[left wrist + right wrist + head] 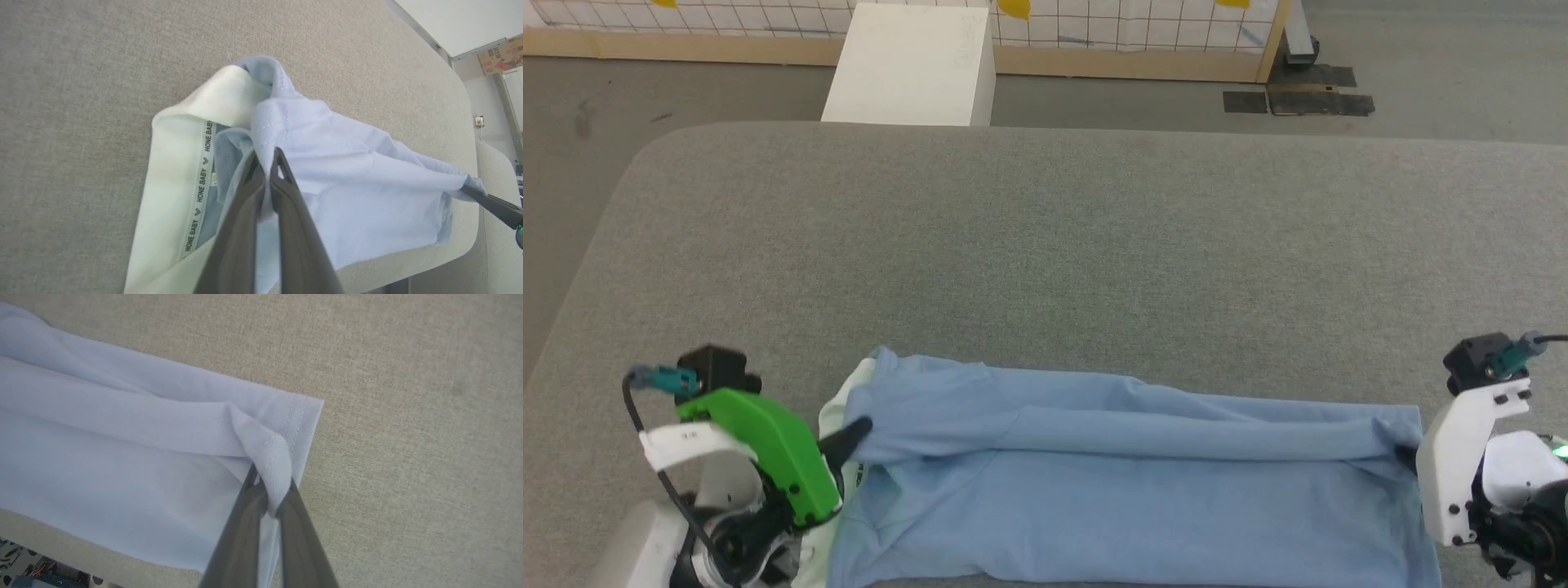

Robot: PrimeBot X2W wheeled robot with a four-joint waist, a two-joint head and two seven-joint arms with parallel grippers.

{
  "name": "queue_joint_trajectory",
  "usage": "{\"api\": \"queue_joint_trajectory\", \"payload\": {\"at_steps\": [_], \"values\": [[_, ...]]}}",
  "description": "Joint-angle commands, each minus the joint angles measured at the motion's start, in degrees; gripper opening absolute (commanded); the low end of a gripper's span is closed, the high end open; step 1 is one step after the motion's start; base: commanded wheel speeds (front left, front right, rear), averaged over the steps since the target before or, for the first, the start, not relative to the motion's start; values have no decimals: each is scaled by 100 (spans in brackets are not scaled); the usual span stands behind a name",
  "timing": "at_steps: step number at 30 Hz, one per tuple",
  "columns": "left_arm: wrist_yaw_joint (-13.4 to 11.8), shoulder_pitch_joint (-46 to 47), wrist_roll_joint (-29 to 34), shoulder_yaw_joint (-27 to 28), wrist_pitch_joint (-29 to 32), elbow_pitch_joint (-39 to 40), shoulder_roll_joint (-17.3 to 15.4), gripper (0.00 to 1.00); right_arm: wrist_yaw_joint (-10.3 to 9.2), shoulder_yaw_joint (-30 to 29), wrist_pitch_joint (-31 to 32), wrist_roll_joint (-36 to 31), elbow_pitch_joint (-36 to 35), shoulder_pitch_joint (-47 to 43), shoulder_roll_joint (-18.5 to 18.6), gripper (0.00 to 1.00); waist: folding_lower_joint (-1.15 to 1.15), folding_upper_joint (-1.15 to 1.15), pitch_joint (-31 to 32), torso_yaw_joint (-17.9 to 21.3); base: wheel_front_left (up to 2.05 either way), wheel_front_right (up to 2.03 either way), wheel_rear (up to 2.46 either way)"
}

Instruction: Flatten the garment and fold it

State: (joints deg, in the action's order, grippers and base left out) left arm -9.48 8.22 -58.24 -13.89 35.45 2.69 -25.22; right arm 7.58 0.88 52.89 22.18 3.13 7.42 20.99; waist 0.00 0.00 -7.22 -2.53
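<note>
The garment (1111,498) lies lengthwise along the near edge of the grey bench (1045,245), and we see its far side gathered into a long raised fold running between our two hands. At one end our left hand (854,431) is pressed together on blue cloth just beside the white collar (184,163), whose printed inner tape shows. At the hem end our right hand (1405,453) pinches a fold of the stitched corner. Beyond the bench stands a white box (915,65)
</note>
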Motion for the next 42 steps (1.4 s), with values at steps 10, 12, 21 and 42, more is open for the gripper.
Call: {"api": "queue_joint_trajectory", "payload": {"at_steps": [10, 12, 21, 42], "values": [[-214, -597, -122, 25, -71, -493, 106, 0, -9, 81, -129, -27, 344, -469, -126, 0, 0, 0, -82, 10, 0, 0, 0], [-227, -584, -116, 21, -71, -603, 109, 0, -9, 125, -182, -38, 439, -483, -139, 0, 0, 0, -84, 18, 0, 0, 0], [-320, -427, 17, 20, -18, -701, -56, 100, -9, 133, -492, 71, 482, -378, -161, 100, 0, 0, 108, 72, 0, 0, 0], [263, 282, 1413, 405, -2411, 110, -360, 100, -9, -1327, 291, 527, -1161, -963, -47, 100, 0, 0, 698, 101, 0, 0, 0]]}}
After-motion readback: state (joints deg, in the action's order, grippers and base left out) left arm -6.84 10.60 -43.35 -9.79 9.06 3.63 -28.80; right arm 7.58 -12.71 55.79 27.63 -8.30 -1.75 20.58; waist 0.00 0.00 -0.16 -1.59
